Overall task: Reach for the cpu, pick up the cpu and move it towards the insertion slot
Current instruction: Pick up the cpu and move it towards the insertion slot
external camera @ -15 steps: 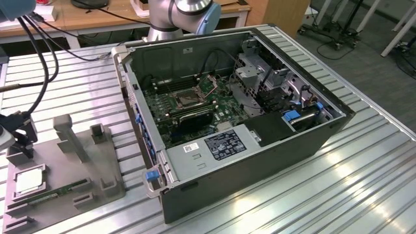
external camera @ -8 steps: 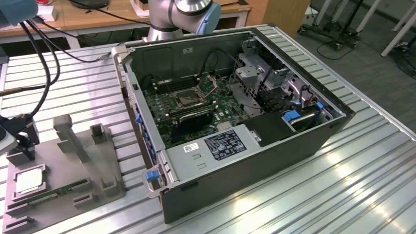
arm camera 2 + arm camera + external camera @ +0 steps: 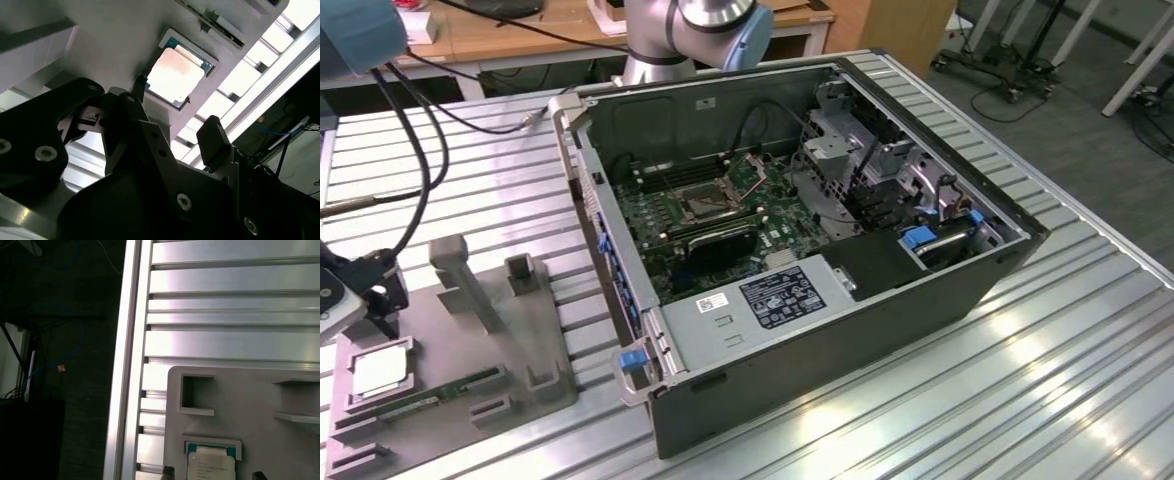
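Note:
The cpu [image 3: 382,370] is a pale silvery square lying flat in a recess of the grey tray [image 3: 480,340] at the exterior view's lower left. My gripper [image 3: 374,315] hangs just above it, open. In the second wrist view the two black fingers [image 3: 215,137] stand apart and the cpu [image 3: 175,75] lies beyond the gap between them, apart from both. In the first wrist view the cpu [image 3: 212,466] sits between the two fingertips [image 3: 167,471]. The insertion slot [image 3: 702,205] is a dark square socket on the green board inside the open computer case [image 3: 854,330].
A long green memory stick [image 3: 434,395] lies in the tray beside the cpu. Grey upright posts [image 3: 467,275] rise from the tray. Black cables [image 3: 420,160] hang near the arm. The ribbed metal table [image 3: 1014,390] ends in an edge [image 3: 125,365] near the tray.

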{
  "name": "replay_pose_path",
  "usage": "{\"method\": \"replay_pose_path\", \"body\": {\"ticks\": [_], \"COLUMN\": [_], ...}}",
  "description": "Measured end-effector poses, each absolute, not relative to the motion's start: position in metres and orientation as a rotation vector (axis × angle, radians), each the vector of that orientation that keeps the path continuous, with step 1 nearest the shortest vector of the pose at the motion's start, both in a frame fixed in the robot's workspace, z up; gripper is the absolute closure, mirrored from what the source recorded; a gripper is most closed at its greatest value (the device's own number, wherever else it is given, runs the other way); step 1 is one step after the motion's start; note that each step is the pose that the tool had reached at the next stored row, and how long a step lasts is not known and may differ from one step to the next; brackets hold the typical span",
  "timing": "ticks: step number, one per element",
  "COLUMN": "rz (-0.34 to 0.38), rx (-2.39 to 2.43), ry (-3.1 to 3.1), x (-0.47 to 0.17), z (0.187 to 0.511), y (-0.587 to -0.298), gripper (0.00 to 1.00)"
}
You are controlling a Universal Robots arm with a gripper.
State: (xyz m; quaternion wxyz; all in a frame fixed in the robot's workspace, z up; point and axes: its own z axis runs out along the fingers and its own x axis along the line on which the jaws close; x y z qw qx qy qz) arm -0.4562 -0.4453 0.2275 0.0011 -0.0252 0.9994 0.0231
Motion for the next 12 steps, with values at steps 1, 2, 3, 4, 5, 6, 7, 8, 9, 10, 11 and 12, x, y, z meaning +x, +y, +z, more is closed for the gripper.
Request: {"method": "replay_pose_path", "body": {"ticks": [1,2,3,4,5,6,7,8,9,10,11,12], "rz": [0.072,0.072,0.072,0.072,0.072,0.072,0.072,0.072,0.072,0.072,0.072,0.072], "rx": [-0.079,-0.079,-0.079,-0.079,-0.078,-0.078,-0.077,-0.077,-0.076,-0.075,-0.074,-0.073], "ry": [3.138,3.138,3.138,3.138,3.138,3.138,3.138,3.138,3.138,3.138,3.138,3.138], "x": [-0.456,-0.456,-0.456,-0.456,-0.456,-0.456,-0.456,-0.456,-0.456,-0.456,-0.456,-0.456], "z": [0.226,0.224,0.222,0.22,0.218,0.217,0.215,0.213,0.211,0.209,0.208,0.206], "y": [-0.446,-0.447,-0.447,-0.448,-0.448,-0.448,-0.448,-0.448,-0.448,-0.448,-0.448,-0.448], "gripper": [0.32,0.32,0.32,0.32,0.32,0.32,0.32,0.32,0.32,0.32,0.32,0.32]}}
